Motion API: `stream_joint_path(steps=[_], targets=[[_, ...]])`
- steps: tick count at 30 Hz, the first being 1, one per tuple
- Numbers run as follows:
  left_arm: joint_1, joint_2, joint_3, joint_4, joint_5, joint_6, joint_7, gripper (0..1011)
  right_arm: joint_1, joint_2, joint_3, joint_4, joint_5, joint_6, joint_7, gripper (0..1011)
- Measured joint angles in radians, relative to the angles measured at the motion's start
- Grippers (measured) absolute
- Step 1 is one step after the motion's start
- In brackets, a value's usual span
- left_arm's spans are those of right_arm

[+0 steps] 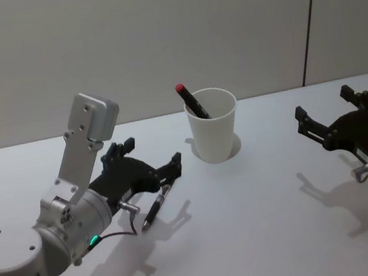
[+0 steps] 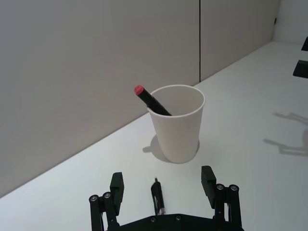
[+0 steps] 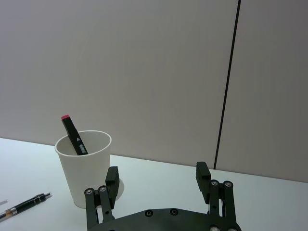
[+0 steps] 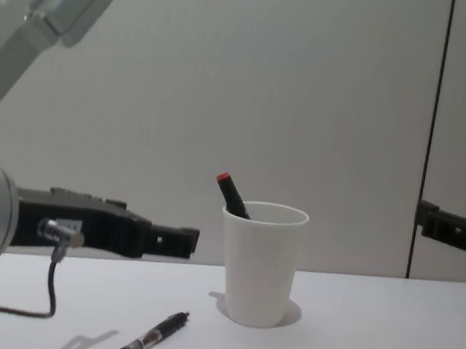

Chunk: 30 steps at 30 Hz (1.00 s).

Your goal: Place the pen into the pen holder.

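The pen holder point(image 1: 214, 134) is a white paper cup standing upright at the back middle of the table; it also shows in the wrist and chest views point(image 2: 177, 127) point(image 3: 86, 175) point(image 4: 259, 268). A black marker with a red cap point(image 1: 190, 100) point(image 4: 232, 193) leans inside it. A slim black pen point(image 1: 154, 209) point(image 2: 157, 197) point(image 4: 149, 338) point(image 3: 25, 204) lies flat on the table, in front and to the left of the cup. My left gripper point(image 1: 152, 152) point(image 2: 162, 177) hovers open just above the pen, pointing at the cup. My right gripper point(image 1: 323, 104) point(image 3: 157, 172) is open and holds nothing, off to the right.
A pale wall with a dark vertical seam point(image 1: 308, 21) stands close behind the table's back edge. A thin cable point(image 1: 119, 234) hangs from the left wrist. The white tabletop point(image 1: 275, 200) lies bare between the cup and the right gripper.
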Motion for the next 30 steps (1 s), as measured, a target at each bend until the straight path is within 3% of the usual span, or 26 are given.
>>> stream_joint_path(steps=[14,30], targets=[[0.017,0.001,-0.001,-0.018,-0.044,0.134,0.022,1001,0.000,0.000,0.000,0.000,0.000,0.000,0.000,1001],[0.019,-0.036,0.013,-0.001,-0.032,0.212,0.091,1001,0.000,0.000,0.000,0.000,0.000,0.000,0.000,1001]])
